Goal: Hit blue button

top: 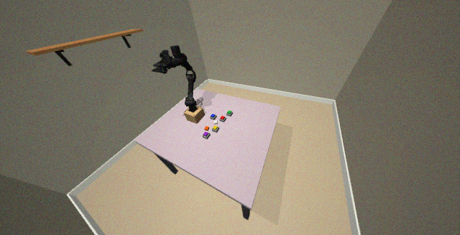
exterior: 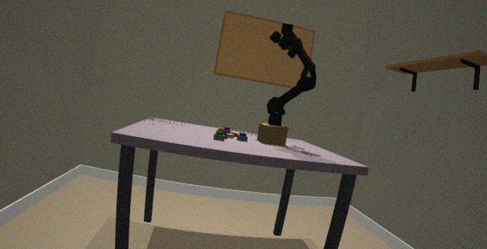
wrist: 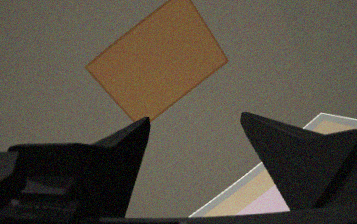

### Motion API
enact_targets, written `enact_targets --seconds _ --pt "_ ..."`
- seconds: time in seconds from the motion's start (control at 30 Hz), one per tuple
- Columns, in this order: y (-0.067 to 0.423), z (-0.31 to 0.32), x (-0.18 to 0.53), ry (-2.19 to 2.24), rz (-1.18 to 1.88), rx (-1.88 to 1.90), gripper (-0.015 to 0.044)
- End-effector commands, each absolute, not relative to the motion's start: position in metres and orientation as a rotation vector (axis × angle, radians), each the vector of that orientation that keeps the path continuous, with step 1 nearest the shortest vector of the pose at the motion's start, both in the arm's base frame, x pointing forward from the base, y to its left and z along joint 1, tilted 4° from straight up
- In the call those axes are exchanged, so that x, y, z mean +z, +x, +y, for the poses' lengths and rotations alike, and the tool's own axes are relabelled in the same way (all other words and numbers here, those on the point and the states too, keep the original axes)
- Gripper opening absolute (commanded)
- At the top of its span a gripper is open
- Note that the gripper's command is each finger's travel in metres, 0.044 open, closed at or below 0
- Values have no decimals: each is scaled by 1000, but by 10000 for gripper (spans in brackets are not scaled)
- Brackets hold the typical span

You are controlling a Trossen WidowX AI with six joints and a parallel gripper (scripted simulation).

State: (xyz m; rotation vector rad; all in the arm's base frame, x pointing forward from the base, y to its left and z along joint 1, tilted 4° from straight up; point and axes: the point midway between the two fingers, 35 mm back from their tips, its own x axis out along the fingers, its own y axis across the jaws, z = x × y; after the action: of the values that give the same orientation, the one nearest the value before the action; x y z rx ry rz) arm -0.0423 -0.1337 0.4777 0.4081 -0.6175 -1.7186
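worktop: I'm seeing a pale lilac worktop (top: 230, 163) on dark legs; tan floor, grey walls
blue button: it's on the worktop (top: 213, 116), just beside the arm's wooden base (top: 194, 115)
fingers: spread wide (wrist: 195, 131), holding nothing, way up high
wrist view only: orange wall board (wrist: 157, 60) in upper part of my screen, buttons hidden

Buttons (top: 215, 123) cluster on the table (top: 230, 163) beside the arm's base (top: 198, 117)
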Motion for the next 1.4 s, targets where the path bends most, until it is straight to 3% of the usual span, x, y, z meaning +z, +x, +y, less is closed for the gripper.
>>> enact_targets --seconds 0.0,0.27,0.6,0.8,1.0,1.33,1.37 --pt "17 -171 441 448 -331 -1553 400" --pt "135 -179 354 454 176 -1177 400" --pt "230 -93 224 340 768 -647 400" --pt "231 -15 146 208 1114 -315 400" --pt "188 51 82 39 1436 -15 400" --pt "177 60 73 6 1490 33 400" --pt "178 60 70 6 1490 33 374"
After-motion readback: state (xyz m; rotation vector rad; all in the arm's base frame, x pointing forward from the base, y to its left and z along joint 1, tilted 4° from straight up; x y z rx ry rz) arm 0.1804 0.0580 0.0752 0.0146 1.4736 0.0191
